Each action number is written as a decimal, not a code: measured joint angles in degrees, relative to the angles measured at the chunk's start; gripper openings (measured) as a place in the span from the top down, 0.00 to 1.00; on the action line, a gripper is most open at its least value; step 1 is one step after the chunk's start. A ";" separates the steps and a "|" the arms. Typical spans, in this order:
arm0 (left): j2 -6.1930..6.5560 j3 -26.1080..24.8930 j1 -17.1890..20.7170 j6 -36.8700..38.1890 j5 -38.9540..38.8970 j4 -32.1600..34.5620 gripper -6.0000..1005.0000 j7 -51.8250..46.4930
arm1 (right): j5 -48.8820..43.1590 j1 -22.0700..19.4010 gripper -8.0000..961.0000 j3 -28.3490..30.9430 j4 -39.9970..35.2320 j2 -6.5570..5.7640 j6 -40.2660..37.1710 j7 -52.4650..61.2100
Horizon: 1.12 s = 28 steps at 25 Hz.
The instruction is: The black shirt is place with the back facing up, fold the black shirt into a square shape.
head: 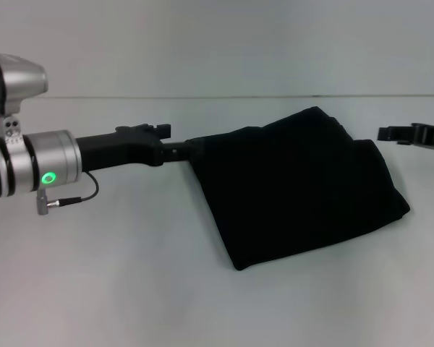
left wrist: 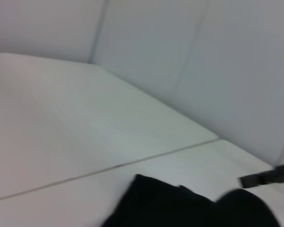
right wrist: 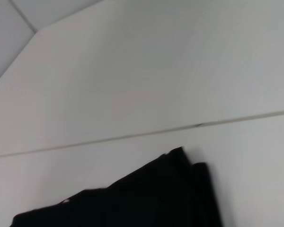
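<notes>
The black shirt [head: 304,184] lies folded into a rough four-sided bundle on the white table [head: 130,275]. The left tool [head: 179,150] touches its left corner; I cannot tell whether it grips. The right tool [head: 390,134] hovers just right of the shirt, apart from it, its opening unclear.

A plain white table [head: 130,275] filled the lower part of the head view, its surface bare and matte. A thin dark seam [head: 202,97] ran straight across its far side. Beyond it rose a pale grey wall [head: 217,43]. In the left wrist view the wall [left wrist: 203,56] showed upright panel joints, and the same seam [left wrist: 109,168] crossed the table [left wrist: 47,118].
</notes>
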 joint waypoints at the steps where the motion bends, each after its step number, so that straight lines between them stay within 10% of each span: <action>1: -0.03 0.00 -0.45 -2.00 0.15 -0.51 0.05 -1.36 | -0.01 -0.15 0.71 0.49 -0.01 -0.29 -0.13 -0.06; 9: 0.50 0.95 -2.93 -10.25 0.60 -4.37 0.05 -12.57 | -0.15 1.26 0.35 1.02 -0.01 -3.51 -6.95 3.01; 17: 0.49 8.76 -4.55 -18.26 1.35 -5.70 0.05 -26.89 | -0.15 2.06 0.06 0.43 -0.15 -3.25 -6.33 2.43; 28: 0.70 9.79 -8.92 -24.32 2.62 -12.60 0.06 -32.05 | -0.20 2.57 0.06 0.22 -0.25 -2.51 -5.72 -1.10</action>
